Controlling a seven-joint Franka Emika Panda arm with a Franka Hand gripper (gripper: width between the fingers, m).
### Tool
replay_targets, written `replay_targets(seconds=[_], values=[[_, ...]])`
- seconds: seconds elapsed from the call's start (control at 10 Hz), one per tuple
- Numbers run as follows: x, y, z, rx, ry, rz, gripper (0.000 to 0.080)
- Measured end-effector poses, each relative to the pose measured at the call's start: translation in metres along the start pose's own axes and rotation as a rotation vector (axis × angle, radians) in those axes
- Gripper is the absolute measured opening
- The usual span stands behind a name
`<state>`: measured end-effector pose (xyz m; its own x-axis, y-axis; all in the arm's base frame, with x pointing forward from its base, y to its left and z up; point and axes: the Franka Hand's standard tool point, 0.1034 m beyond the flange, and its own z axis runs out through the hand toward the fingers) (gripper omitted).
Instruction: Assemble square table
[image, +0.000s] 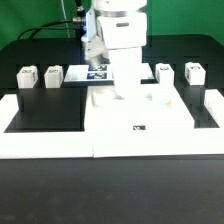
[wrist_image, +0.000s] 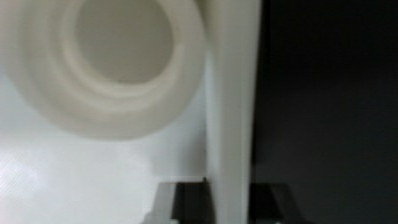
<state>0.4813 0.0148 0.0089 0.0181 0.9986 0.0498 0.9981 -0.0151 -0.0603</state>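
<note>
The large white square plate (image: 140, 112) lies in the middle of the table, against the white rails. My gripper (image: 125, 93) is down at the plate's far edge, near its middle, in the exterior view. In the wrist view the plate's thin edge (wrist_image: 231, 100) runs straight between my two dark fingers (wrist_image: 189, 203), which press it from both sides. A round corner socket (wrist_image: 107, 60) of the plate fills the area beside the edge. Two white tagged legs (image: 27, 76) (image: 53, 74) stand at the exterior view's far left, two more (image: 165, 72) (image: 194, 71) at the far right.
Long white border rails (image: 45, 142) frame the black work area at the left, front and right. The marker board (image: 98, 72) lies behind the plate, partly hidden by the arm. A green wall stands at the back.
</note>
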Motion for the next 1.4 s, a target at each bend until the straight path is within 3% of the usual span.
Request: replay_targets(seconds=[0.1, 0.5, 0.6, 1.0, 1.2, 1.3, 1.4], values=[[0.008, 0.008, 0.0, -0.01, 0.003, 0.01, 0.0067], [0.044, 0.012, 0.003, 0.035, -0.001, 0.041, 0.0067], [0.044, 0.012, 0.003, 0.047, -0.007, 0.053, 0.0067], [0.044, 0.011, 0.003, 0.047, -0.013, 0.049, 0.0067], [0.044, 0.011, 0.003, 0.047, -0.013, 0.05, 0.0361], [0.044, 0.012, 0.003, 0.044, -0.012, 0.05, 0.0361], [0.044, 0.013, 0.002, 0.04, -0.012, 0.05, 0.0556]])
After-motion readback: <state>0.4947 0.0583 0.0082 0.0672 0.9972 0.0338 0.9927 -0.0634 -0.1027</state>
